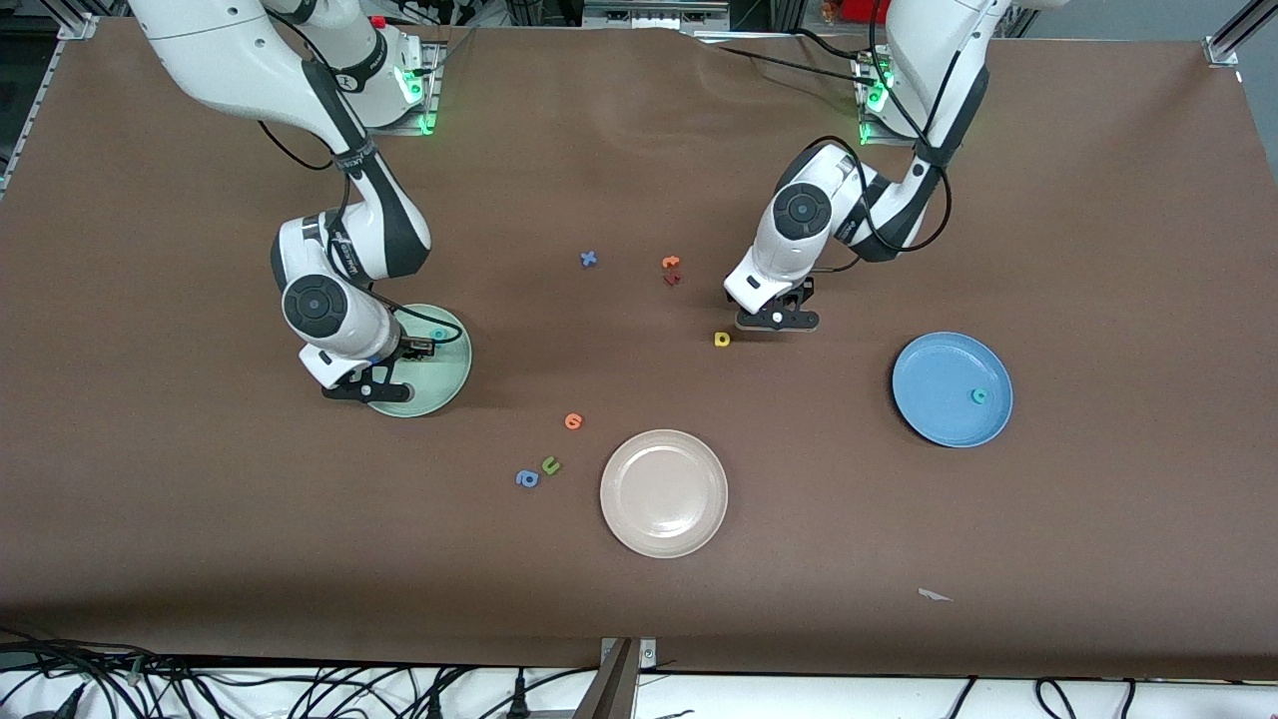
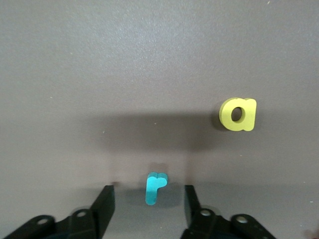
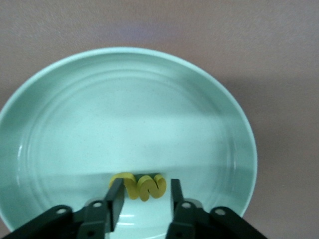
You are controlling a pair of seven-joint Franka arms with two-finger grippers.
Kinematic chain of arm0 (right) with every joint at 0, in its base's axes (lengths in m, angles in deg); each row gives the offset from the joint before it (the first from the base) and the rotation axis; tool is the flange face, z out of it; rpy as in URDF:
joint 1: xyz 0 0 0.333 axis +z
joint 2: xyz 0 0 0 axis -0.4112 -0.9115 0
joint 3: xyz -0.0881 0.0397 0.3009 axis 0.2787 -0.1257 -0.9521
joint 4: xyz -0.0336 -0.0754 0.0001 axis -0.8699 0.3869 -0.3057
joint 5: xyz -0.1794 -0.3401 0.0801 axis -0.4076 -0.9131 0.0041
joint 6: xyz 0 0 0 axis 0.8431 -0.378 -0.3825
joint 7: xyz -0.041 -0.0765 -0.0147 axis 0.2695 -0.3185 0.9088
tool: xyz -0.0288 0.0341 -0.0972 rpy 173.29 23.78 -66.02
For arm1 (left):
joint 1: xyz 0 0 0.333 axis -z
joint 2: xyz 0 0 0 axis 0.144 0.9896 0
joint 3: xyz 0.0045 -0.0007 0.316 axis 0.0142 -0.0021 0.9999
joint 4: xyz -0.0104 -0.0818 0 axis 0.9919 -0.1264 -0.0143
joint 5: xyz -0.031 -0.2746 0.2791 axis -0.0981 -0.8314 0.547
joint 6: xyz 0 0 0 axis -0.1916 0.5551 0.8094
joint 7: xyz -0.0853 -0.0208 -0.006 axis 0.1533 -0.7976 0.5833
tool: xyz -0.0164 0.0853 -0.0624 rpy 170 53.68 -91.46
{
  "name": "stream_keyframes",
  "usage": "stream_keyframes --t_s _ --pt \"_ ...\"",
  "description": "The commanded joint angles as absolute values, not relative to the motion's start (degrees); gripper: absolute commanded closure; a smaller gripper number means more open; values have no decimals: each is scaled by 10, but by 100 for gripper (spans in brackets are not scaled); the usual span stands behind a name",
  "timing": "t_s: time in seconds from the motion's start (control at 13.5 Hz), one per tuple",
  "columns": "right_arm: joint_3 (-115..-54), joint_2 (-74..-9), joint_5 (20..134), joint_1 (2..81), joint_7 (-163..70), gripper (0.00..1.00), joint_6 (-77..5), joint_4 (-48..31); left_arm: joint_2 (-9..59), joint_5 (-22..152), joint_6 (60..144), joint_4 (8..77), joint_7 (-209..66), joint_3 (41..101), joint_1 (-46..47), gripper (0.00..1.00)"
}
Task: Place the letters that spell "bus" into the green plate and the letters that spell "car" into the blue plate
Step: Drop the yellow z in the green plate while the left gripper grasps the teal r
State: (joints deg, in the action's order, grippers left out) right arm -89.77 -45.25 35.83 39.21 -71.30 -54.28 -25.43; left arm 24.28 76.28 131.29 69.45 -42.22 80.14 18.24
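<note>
The green plate (image 1: 449, 379) lies under my right gripper (image 1: 367, 387). In the right wrist view a yellow m (image 3: 144, 185) rests in the green plate (image 3: 124, 114) between the open fingers (image 3: 115, 199) of my right gripper (image 3: 144, 201); one finger touches it, the other stands apart. A teal letter (image 1: 437, 334) also lies in that plate. My left gripper (image 1: 777, 320) is low over the table beside the yellow a (image 1: 721, 340). A teal r (image 2: 155, 188) lies between the open fingers (image 2: 103, 209) of my left gripper (image 2: 148, 204), touching neither, with the yellow a (image 2: 238, 114) close by. The blue plate (image 1: 939, 419) holds a teal c (image 1: 978, 395).
A beige-white plate (image 1: 664, 492) sits near the front camera. Loose letters: blue x (image 1: 589, 259), orange (image 1: 671, 262) and dark red (image 1: 671, 280) ones mid-table, an orange round one (image 1: 573, 420), an olive u (image 1: 550, 464), a blue a (image 1: 526, 478). A white scrap (image 1: 934, 595) lies near the front edge.
</note>
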Motion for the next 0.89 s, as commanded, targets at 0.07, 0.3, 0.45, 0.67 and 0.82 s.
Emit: stream_keyframes --t_s 0.07,0.3,0.45,0.67,0.82 --pt "-894 -400 368 396 -699 0 -460 -229 241 781 1321 697 -403 803 188 50" --pt "-898 -392 368 397 -699 0 -343 -142 245 781 1321 697 -401 804 188 62" --pt "-901 -384 370 397 -696 0 -281 -99 252 781 1334 697 -401 803 188 66" --pt "-893 -347 389 396 -661 0 -230 -75 256 781 1340 697 -400 803 188 74" --pt "-851 -312 420 396 -595 0 -213 -75 256 781 1340 697 -400 803 188 79"
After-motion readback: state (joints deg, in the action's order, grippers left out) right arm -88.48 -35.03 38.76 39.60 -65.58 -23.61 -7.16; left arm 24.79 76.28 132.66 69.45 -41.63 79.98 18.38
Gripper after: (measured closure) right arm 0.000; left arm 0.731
